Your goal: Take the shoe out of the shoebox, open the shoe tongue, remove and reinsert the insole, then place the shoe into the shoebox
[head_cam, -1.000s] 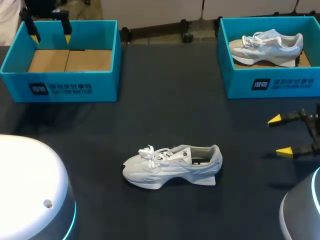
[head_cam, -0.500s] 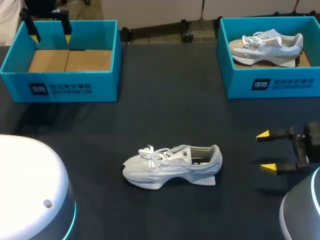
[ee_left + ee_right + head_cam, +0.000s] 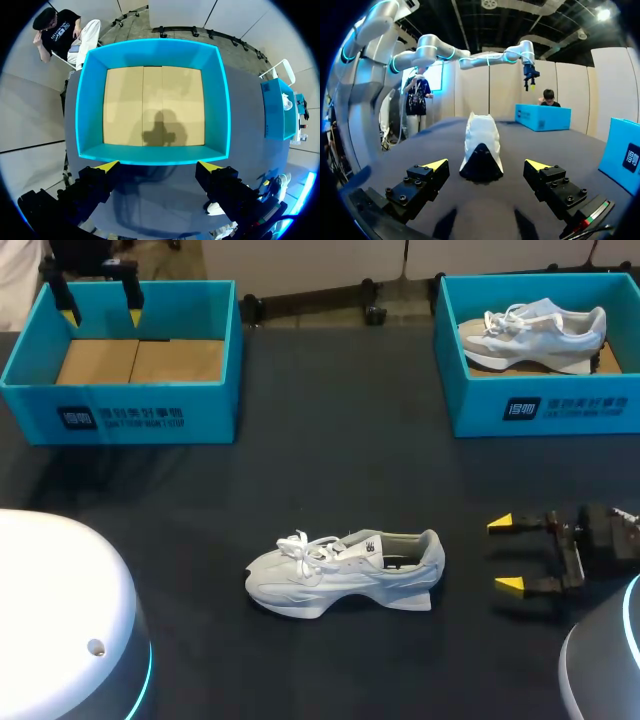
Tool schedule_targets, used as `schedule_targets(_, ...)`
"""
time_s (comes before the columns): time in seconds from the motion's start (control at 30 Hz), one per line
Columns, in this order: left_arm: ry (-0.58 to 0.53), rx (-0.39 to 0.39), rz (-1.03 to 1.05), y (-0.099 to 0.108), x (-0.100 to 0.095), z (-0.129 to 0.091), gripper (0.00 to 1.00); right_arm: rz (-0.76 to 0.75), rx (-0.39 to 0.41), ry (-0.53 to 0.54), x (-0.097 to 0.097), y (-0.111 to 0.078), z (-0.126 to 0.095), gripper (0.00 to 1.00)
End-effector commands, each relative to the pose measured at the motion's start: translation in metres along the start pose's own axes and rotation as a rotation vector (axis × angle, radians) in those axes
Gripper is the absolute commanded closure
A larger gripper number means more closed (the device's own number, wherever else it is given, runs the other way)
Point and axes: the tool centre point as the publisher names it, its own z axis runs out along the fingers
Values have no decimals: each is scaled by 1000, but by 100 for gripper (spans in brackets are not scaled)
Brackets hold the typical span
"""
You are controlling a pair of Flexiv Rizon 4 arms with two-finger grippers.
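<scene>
Sliding in from 3 o'clock, the right claw (image 3: 505, 554) has drawn nearer the shoe (image 3: 345, 573), fingers spread wide, just short of its heel. That shoe lies mid-table (image 3: 330, 470), toe toward 9. At 10 o'clock the left claw (image 3: 100, 312) hangs wide over the left box (image 3: 120, 415); the right box (image 3: 560, 410) at 2 holds a second shoe (image 3: 535, 335)

Head view: right arm (image 3: 600, 535) cut off by the frame edge past the wrist. Left gripper (image 3: 101, 317) shows only its fingers, arm out of frame. Right shoebox (image 3: 480, 410) is clipped on its outer side. Shoe (image 3: 330, 575) opening is dark, so the insole can't be made out (tongue position unclear too). Right wrist view: shoe is heel-on, toe and laces hidden behind it. Left wrist view: white bit (image 3: 216, 208) beside the finger, mostly covered, can't tell what it is.
</scene>
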Motion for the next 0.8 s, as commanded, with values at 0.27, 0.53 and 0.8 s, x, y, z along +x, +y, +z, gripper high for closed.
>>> schedule_targets(0.27,0,0,0,0,0,0,0,6,-35,41,-11,-15,19,0)
schedule_targets(0.53,0,0,0,0,0,0,0,-3,-48,41,-10,-21,29,0)
schedule_targets(0.8,0,0,0,0,0,0,0,-2,-6,54,-5,-20,43,0)
